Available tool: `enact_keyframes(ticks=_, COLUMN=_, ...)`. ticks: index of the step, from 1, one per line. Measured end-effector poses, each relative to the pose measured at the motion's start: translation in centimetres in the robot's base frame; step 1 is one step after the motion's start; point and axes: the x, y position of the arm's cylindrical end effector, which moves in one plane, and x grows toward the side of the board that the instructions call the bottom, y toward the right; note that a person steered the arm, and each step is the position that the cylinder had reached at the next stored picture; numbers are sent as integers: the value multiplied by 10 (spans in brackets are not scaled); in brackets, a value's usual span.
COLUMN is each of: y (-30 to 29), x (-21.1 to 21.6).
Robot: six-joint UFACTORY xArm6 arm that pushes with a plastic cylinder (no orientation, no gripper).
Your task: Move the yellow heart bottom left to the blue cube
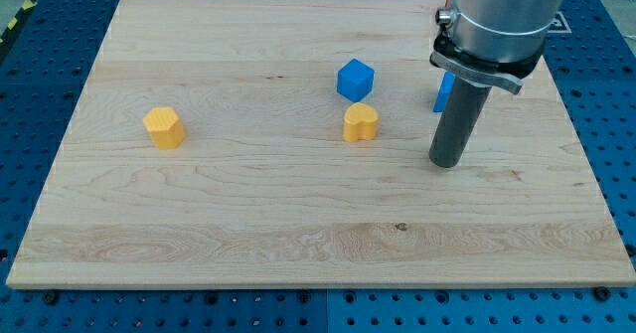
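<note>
A blue cube sits on the wooden board a little right of centre, toward the view's top. A yellow heart lies just below it, almost touching it. My tip rests on the board to the right of the yellow heart, about a block's width and a half away, touching no block.
A second yellow block, hexagonal in shape, lies at the view's left. Another blue block is mostly hidden behind my rod. The arm's grey body fills the view's top right. Blue perforated table surrounds the board.
</note>
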Motion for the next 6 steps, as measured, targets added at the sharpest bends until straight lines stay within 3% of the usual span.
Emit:
enact_keyframes(ticks=3, y=-151, x=-36)
enact_keyframes(ticks=5, y=-14, x=-1)
enact_keyframes(ticks=6, y=6, x=-19)
